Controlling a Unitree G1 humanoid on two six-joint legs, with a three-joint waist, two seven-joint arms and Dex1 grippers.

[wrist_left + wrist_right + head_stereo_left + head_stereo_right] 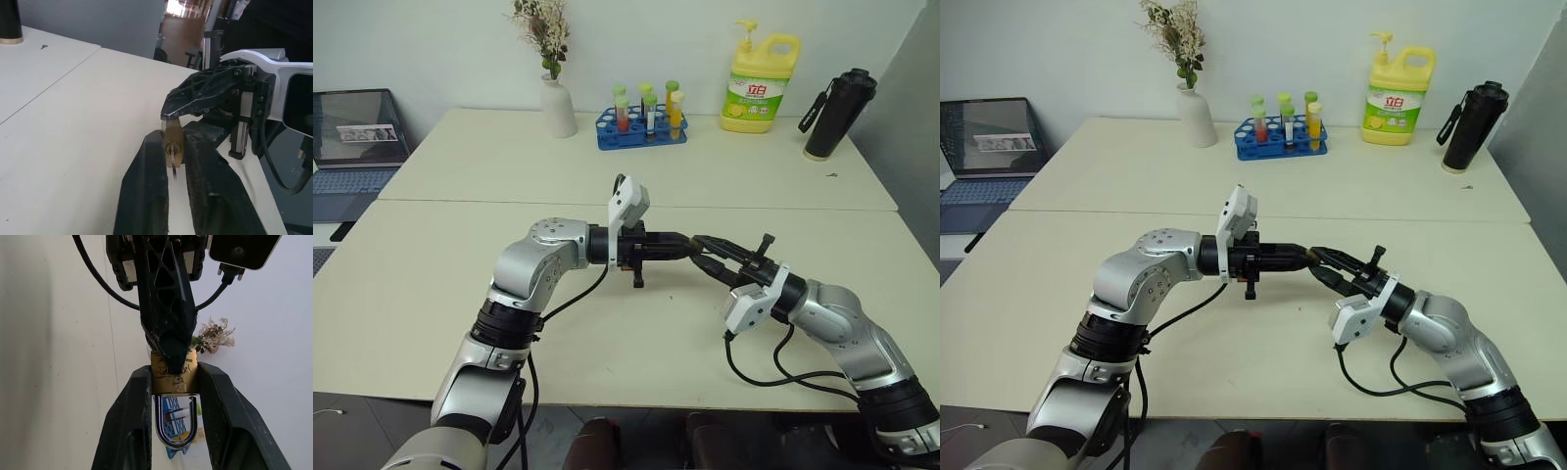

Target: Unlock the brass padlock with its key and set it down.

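While our right gripper (pixel 173 382) clamps the brass padlock (pixel 172 374) above the table (pixel 460 284), our left gripper (pixel 172 147) pinches its key (pixel 173 164); next we must set the padlock down.

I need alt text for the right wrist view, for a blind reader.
The right gripper holds the brass padlock by its body between two black fingers, silvery shackle pointing toward the camera. The left gripper meets the padlock from the far side, above a pale table.
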